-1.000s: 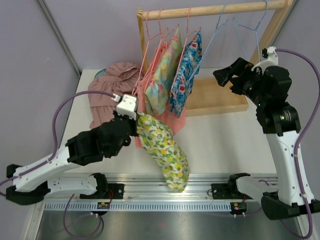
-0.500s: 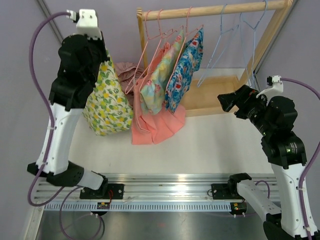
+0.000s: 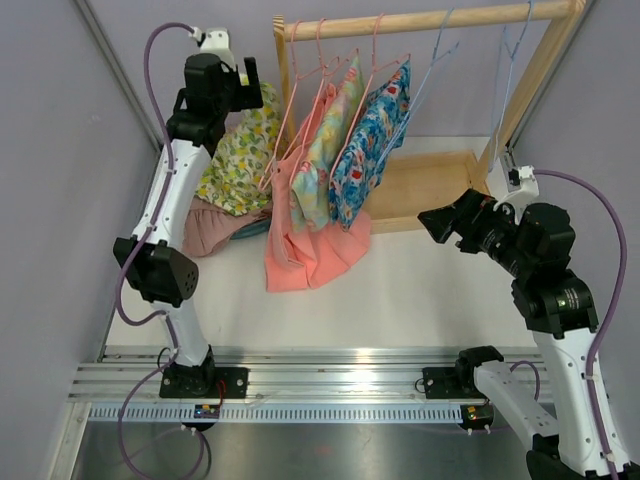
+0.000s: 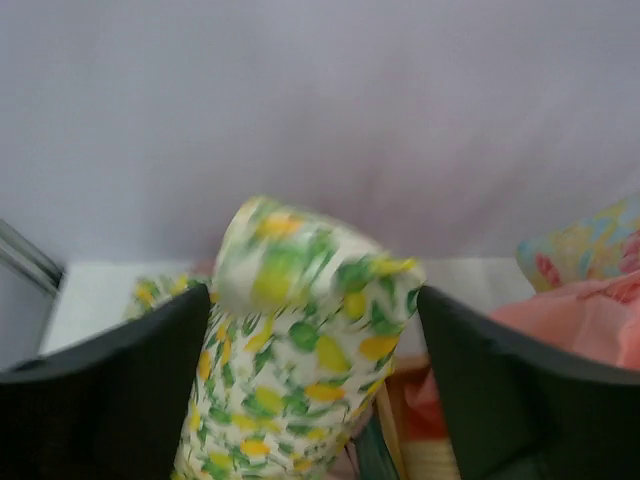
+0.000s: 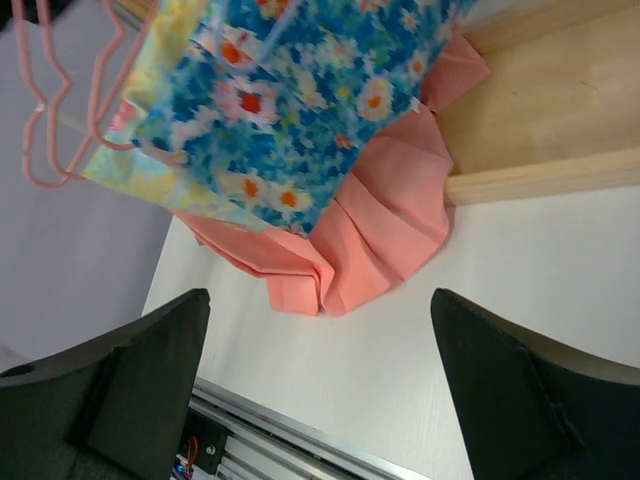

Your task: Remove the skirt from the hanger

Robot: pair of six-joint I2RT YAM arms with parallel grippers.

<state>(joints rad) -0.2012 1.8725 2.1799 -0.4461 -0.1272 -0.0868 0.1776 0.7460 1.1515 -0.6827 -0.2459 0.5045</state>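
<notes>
The lemon-print skirt is off the rack and drapes down onto a pile of clothes at the back left. My left gripper is raised high above it. In the left wrist view its jaws stand wide open, with the blurred top of the lemon-print skirt loose between the fingers. Pink hangers on the wooden rod carry a pastel floral skirt, a blue floral skirt and a salmon pleated skirt. My right gripper is open and holds nothing, right of the skirts above the table.
A dusty pink garment lies under the lemon skirt at the back left. Two bare blue hangers hang at the right of the rod. The rack's wooden base sits behind my right gripper. In the right wrist view the salmon skirt spreads over the table.
My left arm swung up and back from the table's front left with the lemon skirt, then opened its jaws over the pile. My right arm came down and nearer.
</notes>
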